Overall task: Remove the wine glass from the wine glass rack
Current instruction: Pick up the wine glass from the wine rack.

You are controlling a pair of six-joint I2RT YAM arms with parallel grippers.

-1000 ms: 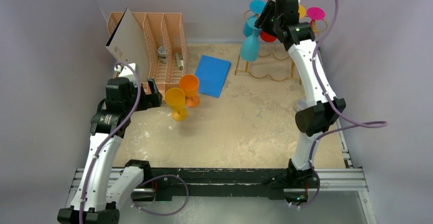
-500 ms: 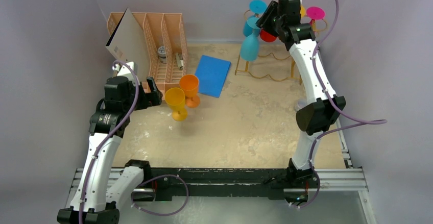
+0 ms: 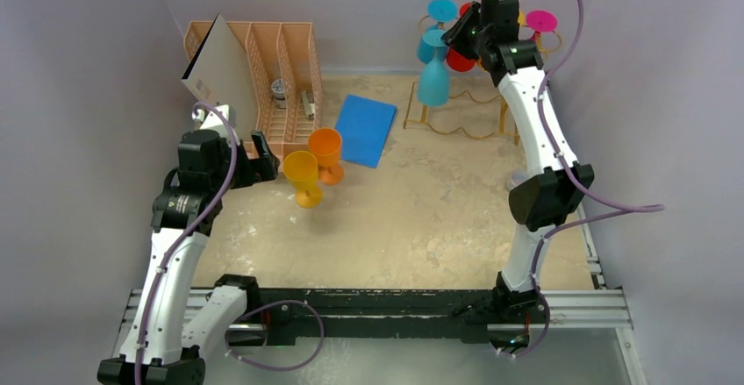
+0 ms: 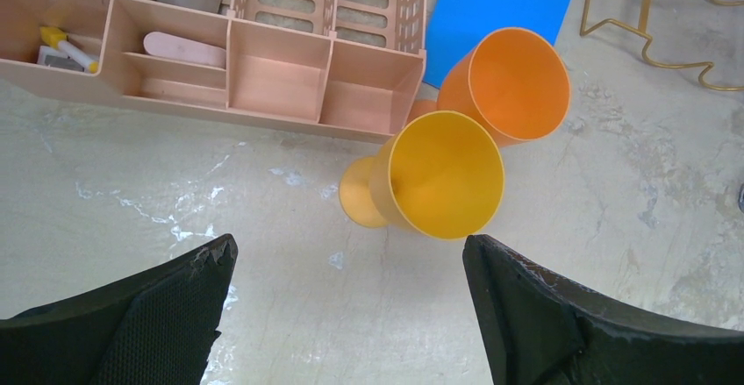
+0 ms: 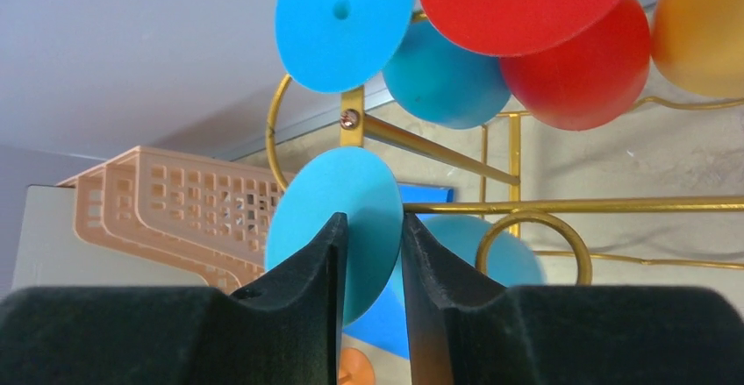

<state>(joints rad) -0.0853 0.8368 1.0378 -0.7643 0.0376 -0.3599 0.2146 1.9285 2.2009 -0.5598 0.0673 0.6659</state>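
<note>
My right pincer point(image 5: 373, 223), narrowed, brackets the foot of the light-blue plastic wine glass point(image 5: 303, 214) hanging bowl-down from the gold wire rack point(image 5: 456, 150); whether it grips, I cannot tell.

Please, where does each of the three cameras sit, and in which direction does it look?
Top view: high behind the arms, looking down at the table; the left arm and right arm show.
Left wrist view: on the left arm, looking down at the yellow glass and orange glass; the left pincer frames the bottom.
Right wrist view: on the right arm, looking sideways at the rack and a blue glass foot; the right pincer shows at the bottom.
Shared: the top view also shows those two glasses and the rack.
</note>
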